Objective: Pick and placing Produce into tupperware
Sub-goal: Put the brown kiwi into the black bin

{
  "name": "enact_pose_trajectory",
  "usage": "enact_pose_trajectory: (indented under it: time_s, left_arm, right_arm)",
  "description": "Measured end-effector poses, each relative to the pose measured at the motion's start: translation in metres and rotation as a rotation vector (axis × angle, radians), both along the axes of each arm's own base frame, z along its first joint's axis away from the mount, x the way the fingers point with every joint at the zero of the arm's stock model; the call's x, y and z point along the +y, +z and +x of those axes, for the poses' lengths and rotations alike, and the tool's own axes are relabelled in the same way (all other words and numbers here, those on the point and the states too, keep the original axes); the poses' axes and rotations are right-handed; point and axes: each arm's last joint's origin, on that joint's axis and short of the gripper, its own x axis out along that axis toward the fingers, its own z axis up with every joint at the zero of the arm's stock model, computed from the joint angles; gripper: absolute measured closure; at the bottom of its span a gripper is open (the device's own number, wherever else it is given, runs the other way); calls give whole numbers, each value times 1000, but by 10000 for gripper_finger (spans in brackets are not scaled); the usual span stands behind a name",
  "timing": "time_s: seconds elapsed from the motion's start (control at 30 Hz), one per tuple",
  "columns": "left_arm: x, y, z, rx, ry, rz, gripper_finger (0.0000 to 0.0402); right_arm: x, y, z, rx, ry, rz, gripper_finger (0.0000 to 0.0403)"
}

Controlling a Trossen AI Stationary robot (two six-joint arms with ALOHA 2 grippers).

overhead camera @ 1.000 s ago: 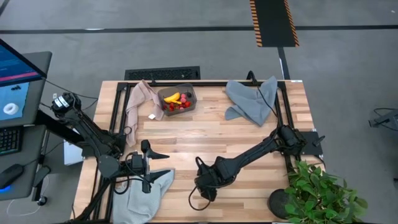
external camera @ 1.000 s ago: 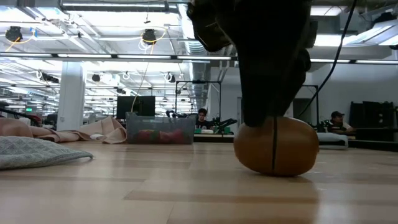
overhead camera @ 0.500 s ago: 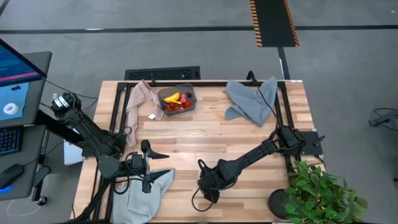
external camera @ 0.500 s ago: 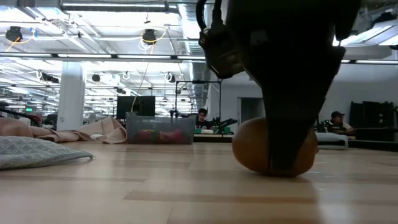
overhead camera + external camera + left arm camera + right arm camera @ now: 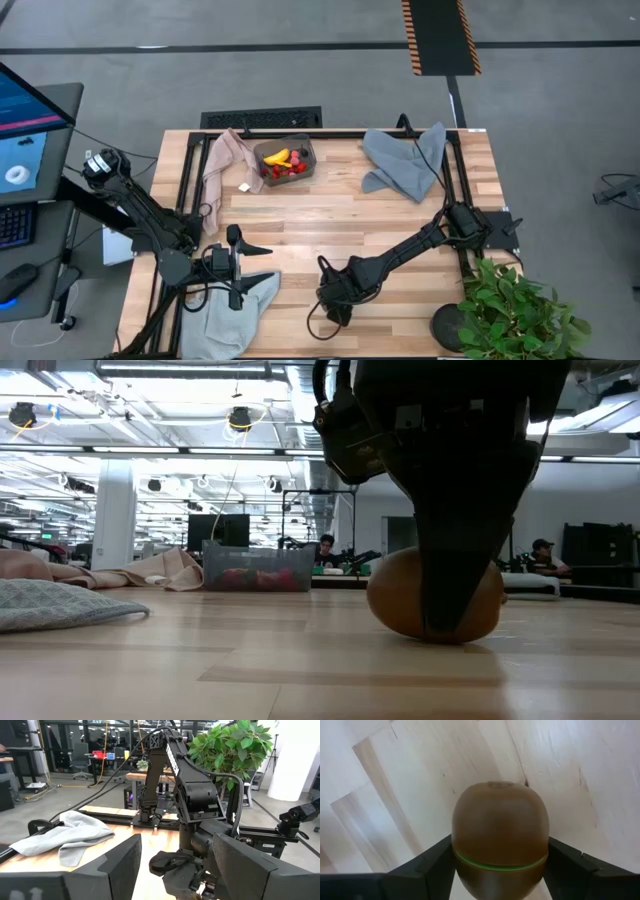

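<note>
Nearest the front edge of the pale wooden slatted table point(image 5: 330, 215), the right gripper point(image 5: 497, 870) is down over a brown egg-shaped toy kiwi with a thin green seam around its middle point(image 5: 500, 840). Its two dark fingers point(image 5: 427, 862) stand one on each side of the fruit and look to be touching its flanks, though whether they truly press it is hard to tell; in the low view the kiwi point(image 5: 400, 595) sits on the wood. Beside it to the left, the left gripper point(image 5: 243, 270) waits with fingers spread wide and holding nothing, above a crumpled grey-blue cloth point(image 5: 235, 310). A green leafy potted plant point(image 5: 515, 315) stands at the front right corner.

Toward the far edge, the small translucent grey rectangular plastic tub point(image 5: 285, 158) holds a yellow toy banana point(image 5: 277, 157) and red strawberries point(image 5: 285, 170). A tiny white piece point(image 5: 243, 187) lies just outside it, next to a beige-pink cloth point(image 5: 222, 165). A second grey-blue cloth point(image 5: 405, 160) lies at the far right.
</note>
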Motion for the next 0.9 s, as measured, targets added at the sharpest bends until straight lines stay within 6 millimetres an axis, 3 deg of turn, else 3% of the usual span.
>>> enact_pose_trajectory:
  time_s: [0.23,0.4,0.63,0.9]
  left_arm:
    - [0,0,0,0,3,0,166]
    - [0,0,0,0,4,0,166]
    - [0,0,0,0,4,0,166]
    - [0,0,0,0,3,1,166]
  right_arm:
    - [-6,0,6,-24,-2,9,131]
    - [-24,1,16,-48,-4,8,131]
    - [-70,2,34,-70,-5,8,132]
    - [-134,19,60,-153,-9,37,132]
